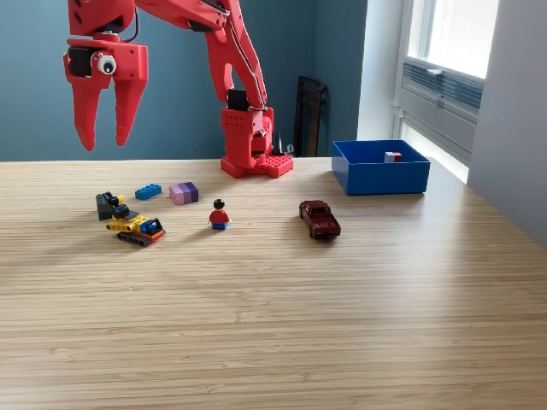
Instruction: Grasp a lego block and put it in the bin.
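My red gripper hangs open and empty high above the table at the exterior view's left, fingers pointing down. Below it lie a blue lego block, a pink-and-purple block, a dark grey piece, and a yellow lego vehicle. A small lego figure in red stands right of them. The blue bin sits at the back right, with a small red-and-white block inside it.
A dark red toy car rests between the figure and the bin. The arm's red base stands at the table's back edge. A window and wall border the right side.
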Controlling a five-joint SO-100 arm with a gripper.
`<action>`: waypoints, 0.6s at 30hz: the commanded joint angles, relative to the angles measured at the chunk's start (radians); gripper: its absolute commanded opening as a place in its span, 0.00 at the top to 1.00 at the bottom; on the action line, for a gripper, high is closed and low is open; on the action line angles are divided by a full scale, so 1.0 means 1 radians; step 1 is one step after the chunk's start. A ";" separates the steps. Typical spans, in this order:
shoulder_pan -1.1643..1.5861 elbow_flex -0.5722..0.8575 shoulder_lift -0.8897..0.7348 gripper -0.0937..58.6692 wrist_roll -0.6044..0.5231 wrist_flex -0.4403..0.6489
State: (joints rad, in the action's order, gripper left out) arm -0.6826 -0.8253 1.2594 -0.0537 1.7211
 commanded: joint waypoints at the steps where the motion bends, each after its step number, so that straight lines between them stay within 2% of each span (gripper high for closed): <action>1: -0.037 -0.123 0.031 0.69 0.020 -0.069; 4: -0.067 -0.296 0.038 0.67 0.044 -0.153; 6: -0.091 -0.341 0.072 0.67 0.054 -0.163; 13: -0.094 -0.666 0.393 0.65 0.124 -0.288; 18: -0.089 -0.825 0.620 0.65 0.152 -0.307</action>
State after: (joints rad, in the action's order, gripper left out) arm -0.7655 -1.5923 1.6368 0.0828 1.4297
